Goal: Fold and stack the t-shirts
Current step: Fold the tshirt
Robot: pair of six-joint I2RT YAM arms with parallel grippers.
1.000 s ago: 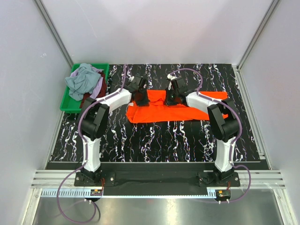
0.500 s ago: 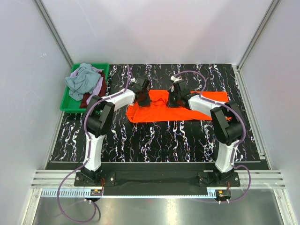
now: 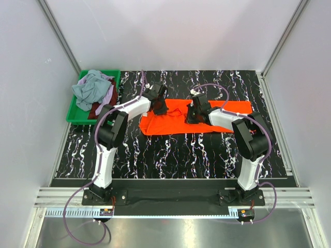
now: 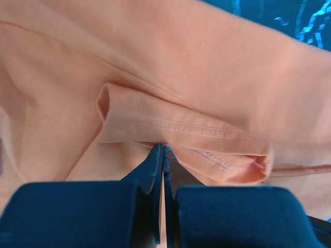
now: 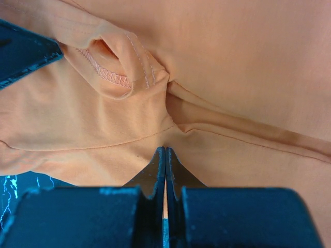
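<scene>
A bright orange-red t-shirt (image 3: pixel 170 125) lies spread across the middle of the black marbled table (image 3: pixel 170 155). My left gripper (image 3: pixel 160 107) is shut on a rolled, stitched hem near the shirt's far left part; the hem bulges just past the tips (image 4: pixel 163 147). My right gripper (image 3: pixel 193 114) is shut on a smooth part of the same shirt near its centre. Orange cloth (image 4: pixel 207 62) fills both wrist views (image 5: pixel 248 62). More t-shirts are heaped at far left: grey-blue (image 3: pixel 90 88), lilac (image 3: pixel 109 98) and dark red (image 3: pixel 96 110).
A green plastic bin (image 3: pixel 72 112) at the far left of the table holds the heaped shirts. White enclosure walls with metal rails stand on three sides. Both arm bases sit at the near edge, with cables looping over the arms.
Both arms have come down slightly over the shirt. The grippers have shifted slightly right. Both jaws stayed shut.
</scene>
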